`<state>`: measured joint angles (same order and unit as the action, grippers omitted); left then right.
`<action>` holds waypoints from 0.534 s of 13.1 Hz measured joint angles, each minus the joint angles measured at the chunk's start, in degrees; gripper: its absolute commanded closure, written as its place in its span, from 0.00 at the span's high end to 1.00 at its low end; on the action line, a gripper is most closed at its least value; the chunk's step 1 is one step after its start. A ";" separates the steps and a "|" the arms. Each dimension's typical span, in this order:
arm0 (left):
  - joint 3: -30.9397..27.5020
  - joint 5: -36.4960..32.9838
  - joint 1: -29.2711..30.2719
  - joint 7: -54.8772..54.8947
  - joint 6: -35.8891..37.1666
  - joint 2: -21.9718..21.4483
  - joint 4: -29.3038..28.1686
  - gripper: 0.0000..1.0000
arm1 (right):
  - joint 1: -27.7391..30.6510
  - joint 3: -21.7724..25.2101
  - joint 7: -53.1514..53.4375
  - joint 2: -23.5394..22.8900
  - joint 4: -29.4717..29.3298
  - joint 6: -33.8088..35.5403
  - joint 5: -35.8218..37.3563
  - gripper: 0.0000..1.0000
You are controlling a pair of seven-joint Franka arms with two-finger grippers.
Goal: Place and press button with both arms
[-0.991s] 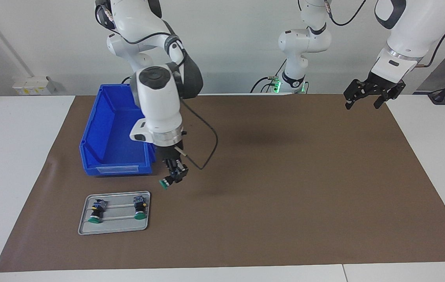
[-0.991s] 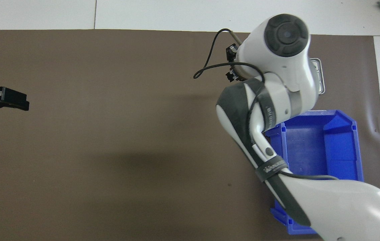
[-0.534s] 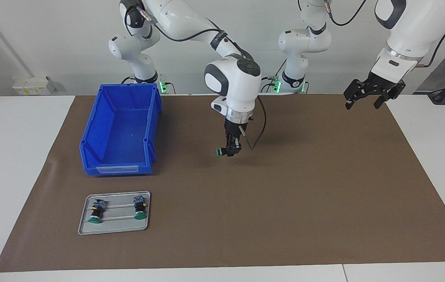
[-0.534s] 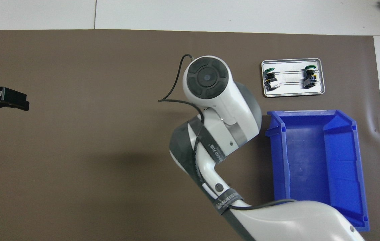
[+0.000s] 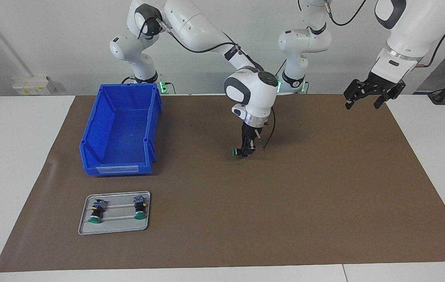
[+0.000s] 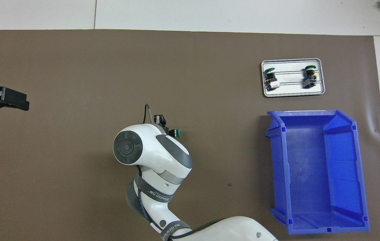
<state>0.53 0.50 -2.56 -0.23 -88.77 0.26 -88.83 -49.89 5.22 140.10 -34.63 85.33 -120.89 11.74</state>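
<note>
My right gripper [image 5: 246,150] is shut on a green-capped button [image 5: 237,152], held on its side low over the middle of the brown mat; I cannot tell whether it touches the mat. In the overhead view the button's green cap [image 6: 177,133] sticks out beside the right gripper [image 6: 163,123], which the wrist partly hides. Two similar buttons [image 5: 97,211] [image 5: 140,208] lie on a grey tray [image 5: 116,226]. My left gripper [image 5: 368,96] waits in the air, open and empty, over the mat's edge at the left arm's end; it also shows in the overhead view [image 6: 7,100].
An empty blue bin [image 5: 116,169] stands at the right arm's end of the mat, nearer to the robots than the tray. In the overhead view the tray [image 6: 292,91] and the bin [image 6: 277,167] lie at the right arm's end.
My right arm has carried the button from beside the tray and bin toward the mat's middle and lowered it. The left arm has not moved.
</note>
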 measured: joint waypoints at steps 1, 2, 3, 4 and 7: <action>0.00 0.00 0.00 0.00 0.00 0.00 0.00 1.00 | 0.02 0.01 0.53 0.00 0.93 -1.39 0.00 0.00; 0.00 0.00 0.00 0.00 0.00 0.00 0.00 1.00 | 0.06 0.03 1.15 0.00 1.81 -2.56 0.00 0.18; 0.00 0.00 0.00 0.00 0.00 0.00 0.00 1.00 | 0.06 0.03 1.58 0.00 2.48 -3.45 0.00 0.39; 0.00 0.00 0.00 0.00 0.00 0.00 0.00 1.00 | 0.06 0.04 2.40 0.00 3.02 -4.18 0.00 0.71; -0.01 0.00 0.00 0.00 0.00 0.00 0.00 1.00 | 0.08 0.18 3.06 0.14 3.45 -4.45 1.78 1.00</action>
<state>0.52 0.50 -2.56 -0.23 -88.77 0.26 -88.83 -49.80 5.40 143.17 -34.49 88.78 -125.34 13.52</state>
